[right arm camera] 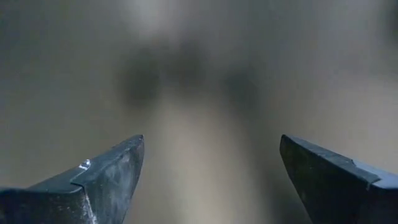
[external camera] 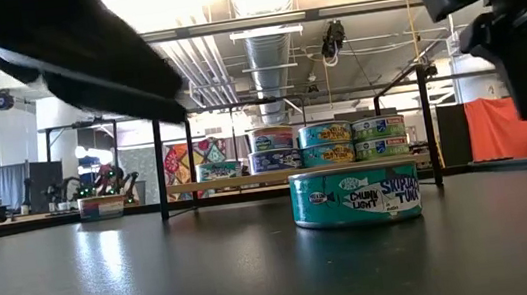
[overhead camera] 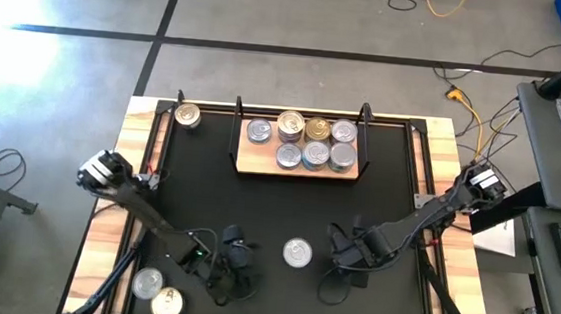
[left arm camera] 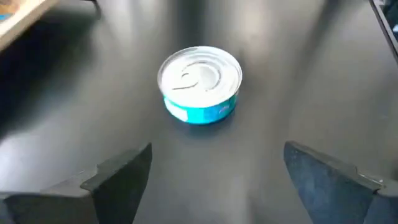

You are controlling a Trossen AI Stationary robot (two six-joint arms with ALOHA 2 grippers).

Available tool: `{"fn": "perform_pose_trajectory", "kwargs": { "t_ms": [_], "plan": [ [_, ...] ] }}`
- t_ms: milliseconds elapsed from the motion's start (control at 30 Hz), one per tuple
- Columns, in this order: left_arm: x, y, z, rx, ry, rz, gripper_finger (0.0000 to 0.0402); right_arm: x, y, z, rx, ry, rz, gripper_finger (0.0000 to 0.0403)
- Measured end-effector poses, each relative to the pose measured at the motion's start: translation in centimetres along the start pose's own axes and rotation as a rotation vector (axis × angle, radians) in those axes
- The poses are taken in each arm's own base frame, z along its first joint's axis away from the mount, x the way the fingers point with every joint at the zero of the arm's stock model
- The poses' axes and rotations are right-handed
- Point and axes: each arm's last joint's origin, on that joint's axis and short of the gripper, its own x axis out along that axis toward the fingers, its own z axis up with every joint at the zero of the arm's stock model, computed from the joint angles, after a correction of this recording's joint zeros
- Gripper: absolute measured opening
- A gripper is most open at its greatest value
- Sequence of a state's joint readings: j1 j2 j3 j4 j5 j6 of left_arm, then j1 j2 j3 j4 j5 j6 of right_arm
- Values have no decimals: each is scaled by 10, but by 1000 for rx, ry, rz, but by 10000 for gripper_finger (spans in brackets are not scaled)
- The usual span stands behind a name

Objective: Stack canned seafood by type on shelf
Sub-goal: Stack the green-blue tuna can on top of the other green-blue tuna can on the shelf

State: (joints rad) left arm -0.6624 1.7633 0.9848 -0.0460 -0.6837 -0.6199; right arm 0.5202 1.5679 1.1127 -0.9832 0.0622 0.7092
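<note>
Shelf, upper centre of the high view: carrying tins in seven spots; stacking depth hard to judge from above. 
Loose tin, lower centre: sitting alone on the table between both grippers, touching neither. 
Left gripper: standing open, holding nothing. 
Right gripper: standing open, empty; its wrist view is showing only blur. 
Tins at lower left: one sitting close to the frame edge.

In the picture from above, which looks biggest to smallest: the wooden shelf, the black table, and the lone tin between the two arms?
1. Black table
2. Wooden shelf
3. Lone tin

The gaps are plain, so nearness to the camera does not change the order.
</note>
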Motion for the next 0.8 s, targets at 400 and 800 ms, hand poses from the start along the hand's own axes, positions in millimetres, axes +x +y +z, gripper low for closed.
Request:
{"fn": "perform_pose_trajectory", "kwargs": {
  "t_ms": [400, 800],
  "plan": [
    [52, -9, 0, -173, -102, -49, 348, 11, 9, 11, 32, -72, 61, 369],
    [52, -14, 7, -92, -42, -37, 348, 20, 17, 19, 37, -115, 84, 369]
  ]
}}
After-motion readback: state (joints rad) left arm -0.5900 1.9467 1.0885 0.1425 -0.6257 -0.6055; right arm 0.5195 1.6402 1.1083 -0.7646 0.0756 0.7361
